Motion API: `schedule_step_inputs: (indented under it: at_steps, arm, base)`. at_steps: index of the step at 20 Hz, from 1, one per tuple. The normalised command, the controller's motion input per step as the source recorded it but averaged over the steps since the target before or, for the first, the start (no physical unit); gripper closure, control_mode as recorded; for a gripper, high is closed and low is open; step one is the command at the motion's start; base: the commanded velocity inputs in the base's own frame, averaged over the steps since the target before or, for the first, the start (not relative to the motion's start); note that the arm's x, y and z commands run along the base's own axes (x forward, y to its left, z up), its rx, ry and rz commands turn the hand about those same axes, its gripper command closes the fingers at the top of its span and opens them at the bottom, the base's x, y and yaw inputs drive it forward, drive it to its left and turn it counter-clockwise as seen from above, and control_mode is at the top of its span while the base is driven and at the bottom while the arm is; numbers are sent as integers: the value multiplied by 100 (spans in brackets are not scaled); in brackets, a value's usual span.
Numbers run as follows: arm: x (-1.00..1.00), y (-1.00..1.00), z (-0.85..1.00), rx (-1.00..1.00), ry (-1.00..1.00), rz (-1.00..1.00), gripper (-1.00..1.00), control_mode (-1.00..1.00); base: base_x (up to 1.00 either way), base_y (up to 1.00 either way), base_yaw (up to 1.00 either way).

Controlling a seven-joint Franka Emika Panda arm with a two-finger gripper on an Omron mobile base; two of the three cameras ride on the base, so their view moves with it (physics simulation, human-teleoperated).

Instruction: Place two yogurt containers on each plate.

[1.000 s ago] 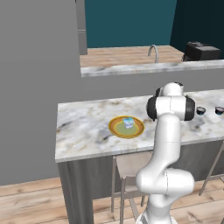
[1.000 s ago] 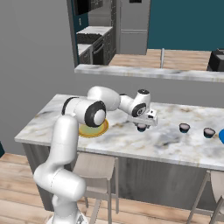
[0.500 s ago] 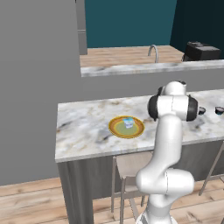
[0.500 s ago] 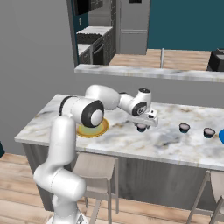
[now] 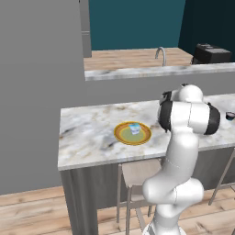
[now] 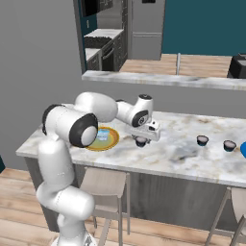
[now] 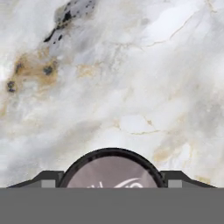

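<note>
**Marble below, a dark cup between the fingers, a plate to reach**

Marble counter spreads under the hand camera, and the dark yogurt cup sits right between the two finger tips. In the right base view the pincer hangs over the counter with that cup at its tips, just beside the orange-rimmed plate. The jaws stand partly apart, one on each side of the cup; I cannot tell whether they press it or only flank it, nor whether it rests on the stone or is lifted.

The pale blue cup already lies on the orange-rimmed plate. Two more dark cups wait well to the side, near the blue plate at the picture's edge.

My worry is a weak grip: the cup is small and round, so I judge it could slip or tip on the way. Setting it down too near the pale cup could knock that one off the plate.
</note>
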Motion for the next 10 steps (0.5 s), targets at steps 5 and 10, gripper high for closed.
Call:
schedule_step_inputs:
  at_steps: [5, 10]
  arm:
    - [-51, 95, 18, 0, 0, 0, 100, -100]
    - [-10, 78, 36, 0, 1, 0, 100, -100]
  base:
    - [0, 0, 0]
    - [0, 0, 0]
